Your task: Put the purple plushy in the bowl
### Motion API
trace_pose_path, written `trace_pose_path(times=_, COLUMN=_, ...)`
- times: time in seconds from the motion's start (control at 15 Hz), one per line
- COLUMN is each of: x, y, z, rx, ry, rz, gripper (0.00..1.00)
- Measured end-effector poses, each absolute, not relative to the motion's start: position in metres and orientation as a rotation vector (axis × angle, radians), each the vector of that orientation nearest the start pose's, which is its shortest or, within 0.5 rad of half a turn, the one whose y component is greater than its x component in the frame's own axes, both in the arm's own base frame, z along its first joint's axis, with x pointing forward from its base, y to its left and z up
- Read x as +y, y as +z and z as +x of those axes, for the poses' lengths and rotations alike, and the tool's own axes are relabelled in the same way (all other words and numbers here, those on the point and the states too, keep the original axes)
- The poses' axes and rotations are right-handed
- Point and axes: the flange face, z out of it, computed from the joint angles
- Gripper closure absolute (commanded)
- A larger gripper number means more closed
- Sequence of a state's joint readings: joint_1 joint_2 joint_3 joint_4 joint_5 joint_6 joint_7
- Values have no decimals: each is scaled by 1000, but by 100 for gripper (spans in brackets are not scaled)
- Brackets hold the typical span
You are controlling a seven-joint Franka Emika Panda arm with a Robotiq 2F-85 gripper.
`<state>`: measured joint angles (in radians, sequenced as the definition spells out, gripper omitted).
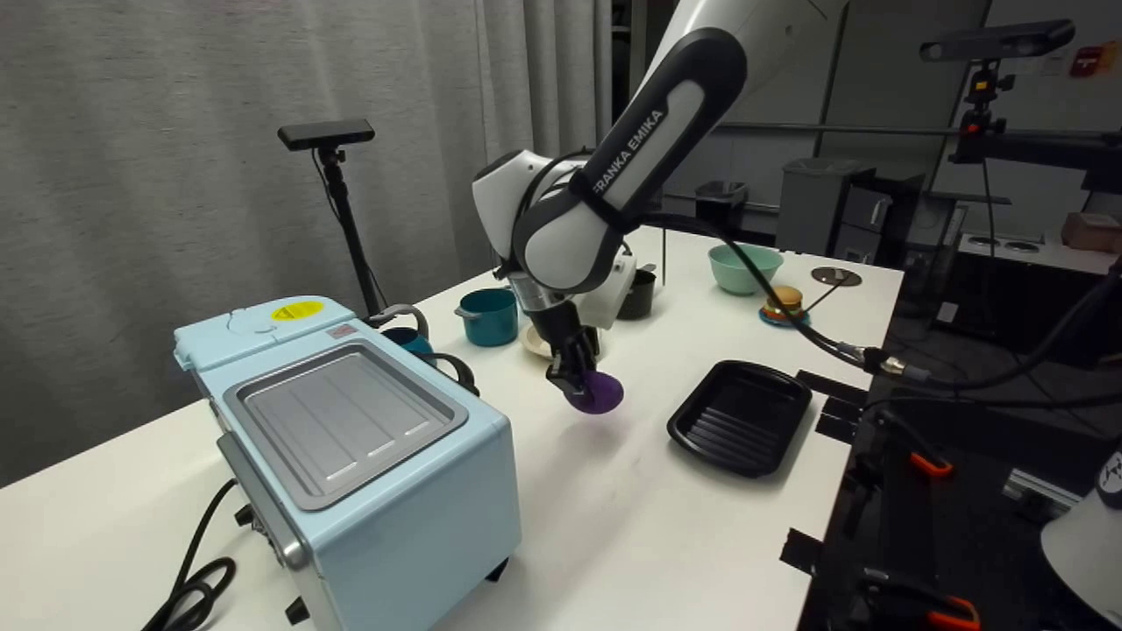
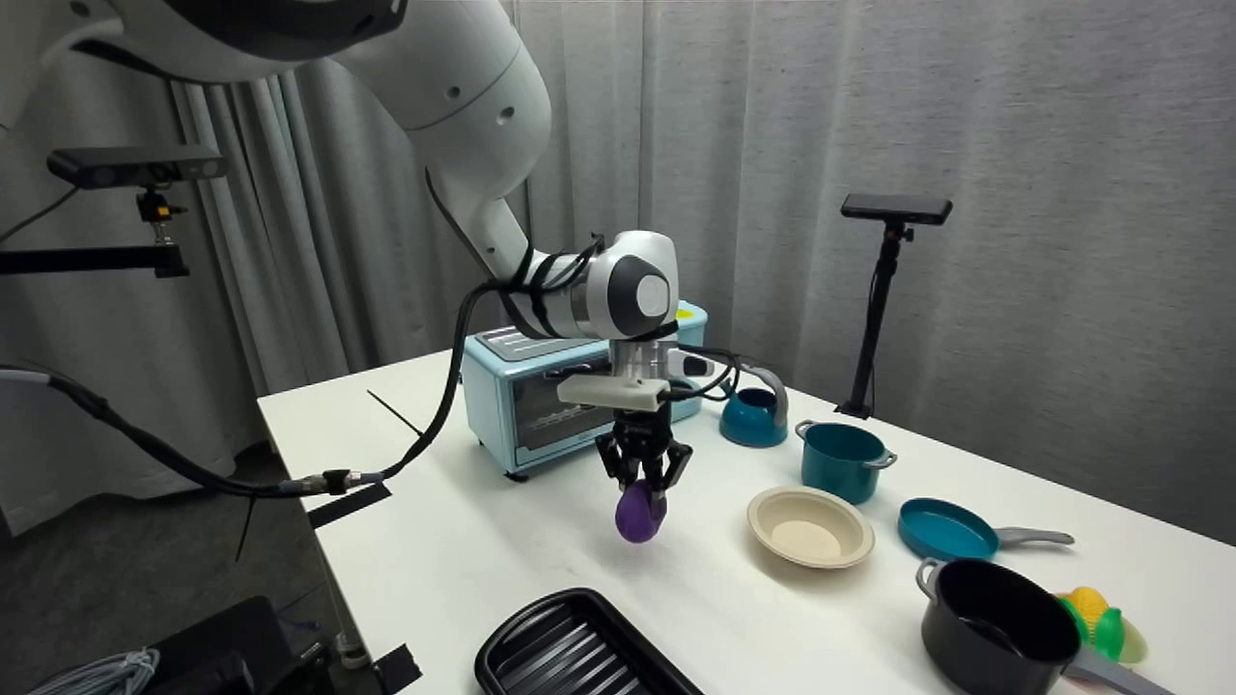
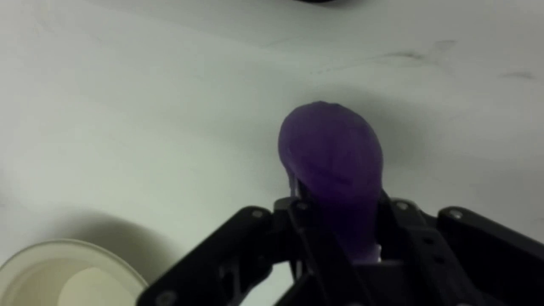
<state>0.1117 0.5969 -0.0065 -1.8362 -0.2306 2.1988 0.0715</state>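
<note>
Purple plushy: hung above tabletop, left of cream bowl in an exterior view.
Claw: gripped plushy, parted only by its thickness.
Black tray: lay right of plushy in an exterior view.

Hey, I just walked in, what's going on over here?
A robot arm has a purple plushy clamped in its gripper, held just above a white table. The cream bowl sits nearby and the mint-green bowl farther off; the plushy isn't in either yet. My guess: the cream one, being closer, gets it.
</note>
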Motion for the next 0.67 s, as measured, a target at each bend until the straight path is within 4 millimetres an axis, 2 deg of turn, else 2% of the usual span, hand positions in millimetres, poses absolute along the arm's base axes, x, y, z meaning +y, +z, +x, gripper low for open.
trace_pose_path(times=0.07, x=54, y=198, z=620, rx=-296, ry=330, rz=-3309, gripper=93)
trace_pose_path(times=0.4, x=23, y=262, z=635, rx=-158, ry=156, rz=-3370, gripper=94)
trace_pose_path(times=0.67, x=-17, y=291, z=648, rx=33, ry=56, rz=-3418, gripper=94)
